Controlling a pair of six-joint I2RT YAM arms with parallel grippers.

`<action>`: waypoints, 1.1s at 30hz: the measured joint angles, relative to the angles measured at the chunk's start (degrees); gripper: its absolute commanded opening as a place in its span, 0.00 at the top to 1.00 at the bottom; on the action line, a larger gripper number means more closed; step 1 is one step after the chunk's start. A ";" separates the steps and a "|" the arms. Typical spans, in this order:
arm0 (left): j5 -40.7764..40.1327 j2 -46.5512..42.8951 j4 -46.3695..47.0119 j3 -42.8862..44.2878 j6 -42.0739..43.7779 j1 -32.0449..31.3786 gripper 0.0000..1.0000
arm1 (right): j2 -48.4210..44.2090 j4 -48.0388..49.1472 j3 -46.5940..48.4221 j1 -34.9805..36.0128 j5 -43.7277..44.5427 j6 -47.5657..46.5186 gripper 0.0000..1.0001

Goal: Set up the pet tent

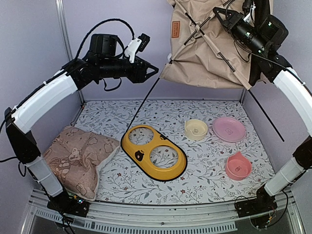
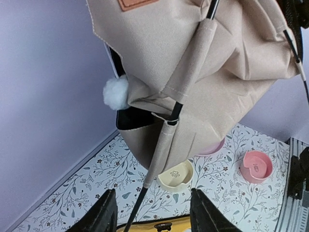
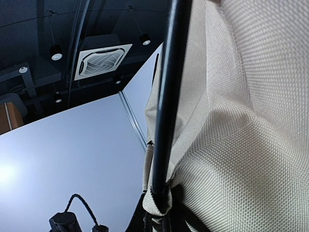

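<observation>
The left gripper, fingers apart and holding nothing, hovers high at the left, just beside a thin black pole that slants down from the pet tent toward the flower-patterned table, where a pinkish cushion and a yellow two-bowl tray lie. Further right, the tan tent hangs crumpled in the air at the back, its white pompom dangling, above a cream bowl, a pink plate and a pink bowl. At top right, the right gripper has its fingers clamped on the tent's upper part.

Front-left cushion, tray centre, pet tent aloft behind, right
</observation>
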 measured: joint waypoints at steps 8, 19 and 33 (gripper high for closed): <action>-1.14 3.65 -1.36 0.24 2.25 -1.14 0.49 | 0.81 -0.42 1.49 -0.35 -4.33 1.88 1.00; -0.61 7.26 -0.37 0.70 3.23 -1.33 0.58 | 3.45 -0.87 1.53 -0.48 -7.65 4.94 1.00; -0.59 8.61 2.40 -1.11 3.15 -3.30 0.52 | 5.44 -0.83 1.53 -1.31 -8.24 6.64 1.00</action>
